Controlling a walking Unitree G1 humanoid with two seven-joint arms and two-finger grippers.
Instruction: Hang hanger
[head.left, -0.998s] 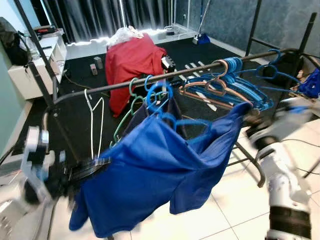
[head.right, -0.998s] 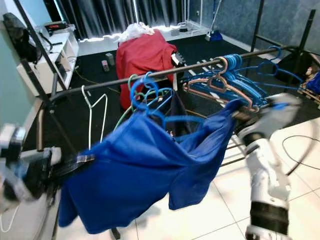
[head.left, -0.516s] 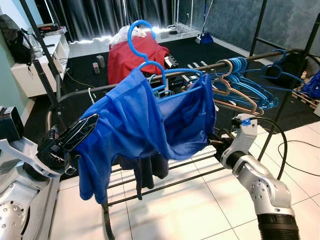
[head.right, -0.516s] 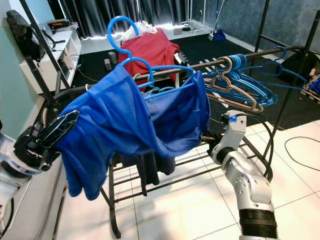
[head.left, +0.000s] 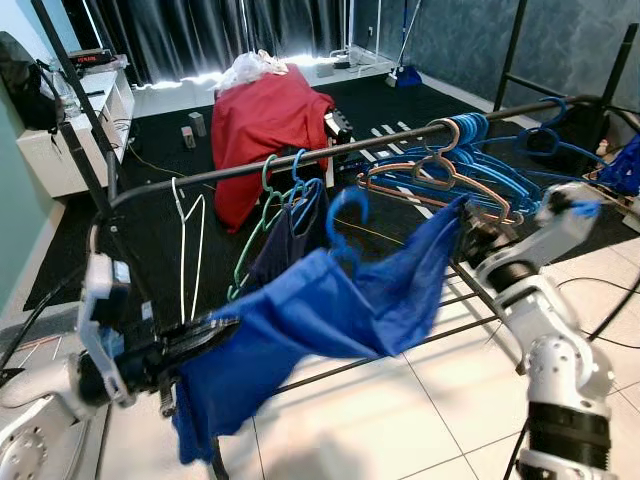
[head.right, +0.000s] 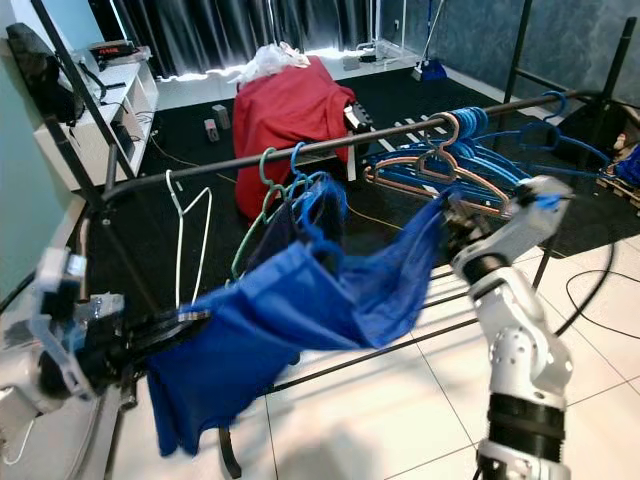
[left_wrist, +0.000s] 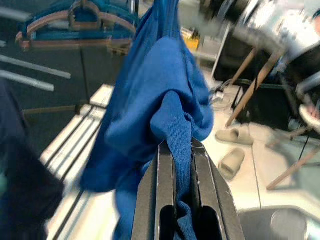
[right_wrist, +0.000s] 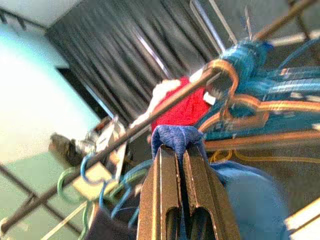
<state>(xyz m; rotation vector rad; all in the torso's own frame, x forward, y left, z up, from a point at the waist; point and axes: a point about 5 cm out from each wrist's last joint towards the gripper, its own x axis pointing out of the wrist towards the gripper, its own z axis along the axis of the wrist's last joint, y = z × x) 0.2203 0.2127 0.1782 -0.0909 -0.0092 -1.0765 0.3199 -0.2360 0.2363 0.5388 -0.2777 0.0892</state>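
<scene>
A blue shirt (head.left: 330, 310) on a blue hanger (head.left: 347, 208) is stretched between my two grippers, in front of the black clothes rail (head.left: 230, 172). The hanger's hook sits just below the rail, near a dark hanging garment (head.left: 288, 240). My left gripper (head.left: 205, 335) is shut on the shirt's lower left end, with blue fabric (left_wrist: 177, 125) bunched between its fingers. My right gripper (head.left: 468, 222) is shut on the shirt's upper right corner (right_wrist: 175, 137), close under the rail.
Several blue and pink hangers (head.left: 480, 165) crowd the rail's right end. Green and white hangers (head.left: 190, 240) hang toward the left. A red-covered chair (head.left: 262, 125) stands behind the rack, a white shelf (head.left: 70, 135) at far left. Slippers (left_wrist: 232, 160) lie on the tiled floor.
The shirt and hanger have come down: the hook stood well above the rail half a second ago and now sits below it. Both arms swung, pulling the shirt out flatter.
</scene>
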